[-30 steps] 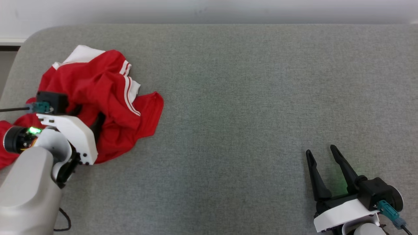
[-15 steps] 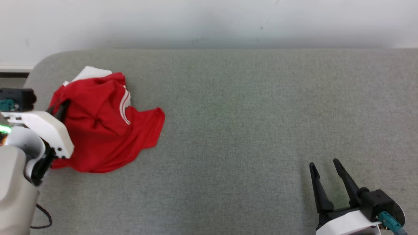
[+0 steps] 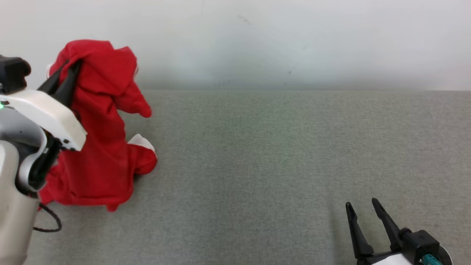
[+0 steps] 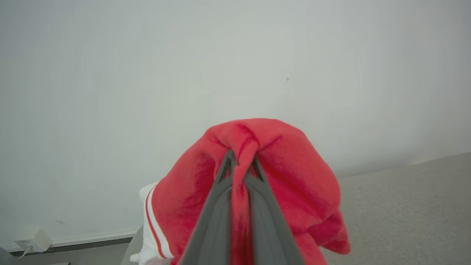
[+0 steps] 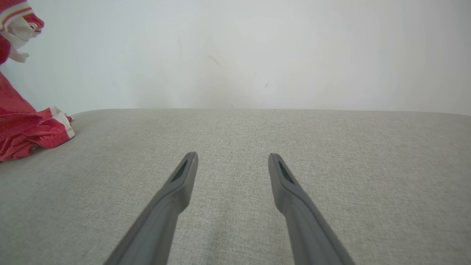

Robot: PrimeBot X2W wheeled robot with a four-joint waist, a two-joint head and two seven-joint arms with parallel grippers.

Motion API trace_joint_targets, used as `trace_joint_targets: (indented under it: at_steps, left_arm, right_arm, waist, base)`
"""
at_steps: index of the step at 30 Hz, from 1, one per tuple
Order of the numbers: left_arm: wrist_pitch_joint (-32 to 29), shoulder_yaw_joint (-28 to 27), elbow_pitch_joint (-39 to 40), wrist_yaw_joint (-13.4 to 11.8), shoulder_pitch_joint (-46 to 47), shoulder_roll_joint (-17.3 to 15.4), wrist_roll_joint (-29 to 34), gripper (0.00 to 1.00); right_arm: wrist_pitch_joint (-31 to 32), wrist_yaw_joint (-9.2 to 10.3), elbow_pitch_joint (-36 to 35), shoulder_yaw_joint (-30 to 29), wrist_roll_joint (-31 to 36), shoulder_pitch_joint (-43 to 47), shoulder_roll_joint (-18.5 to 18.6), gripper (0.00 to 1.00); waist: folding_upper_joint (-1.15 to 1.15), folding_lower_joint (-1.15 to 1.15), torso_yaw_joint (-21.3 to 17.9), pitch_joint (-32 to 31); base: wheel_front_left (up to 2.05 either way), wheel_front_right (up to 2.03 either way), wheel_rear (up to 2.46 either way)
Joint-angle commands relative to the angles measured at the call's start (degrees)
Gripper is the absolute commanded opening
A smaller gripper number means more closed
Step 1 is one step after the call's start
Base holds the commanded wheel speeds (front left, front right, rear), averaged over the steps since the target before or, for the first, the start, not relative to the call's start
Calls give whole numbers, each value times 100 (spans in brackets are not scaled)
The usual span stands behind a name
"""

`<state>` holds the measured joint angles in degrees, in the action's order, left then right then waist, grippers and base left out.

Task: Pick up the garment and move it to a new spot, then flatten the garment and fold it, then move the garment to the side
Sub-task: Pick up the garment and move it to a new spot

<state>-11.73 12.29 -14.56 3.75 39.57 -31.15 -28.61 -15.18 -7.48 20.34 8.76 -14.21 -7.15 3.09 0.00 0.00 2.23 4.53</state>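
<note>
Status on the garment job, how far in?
Done: the left gripper is shut on a bunch of the red garment, its top raised. In hand: the pick-up; the garment's lower end rests on the grey surface. To do: carry to a new spot, flatten, fold, move aside. The right gripper is open, holding nothing.

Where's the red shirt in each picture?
Head view: shirt, far left, hanging from the left pincer.
Left wrist view: shirt, bottom middle, pinched between the pincer's tips.
Right wrist view: shirt, left edge.
Shared landmark: grey surface meeting white wall.
</note>
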Motion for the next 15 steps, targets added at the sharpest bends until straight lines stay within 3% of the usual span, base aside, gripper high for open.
trace_joint_targets:
  at_steps: [1, 10, 15]
  left_arm:
    - [-52, 2, 171, -14, -106, 3, -55, 0]
    - [-881, 242, 2184, -76, -604, 285, -693, 0]
    - [-1229, 646, 2977, -17, -960, 633, -1156, 0]
  right_arm:
    - [3, -2, 1, -19, -49, 84, 5, 100]
    - [3, -2, -45, -60, -33, 142, -7, 100]
    - [3, -2, -83, -68, -33, 37, -8, 100]
  waist:
    - [0, 0, -77, -61]
    - [0, 0, -509, -108]
    - [0, 0, -861, -22]
  base:
    - [0, 0, 0]
    - [0, 0, 0]
    - [0, 0, 0]
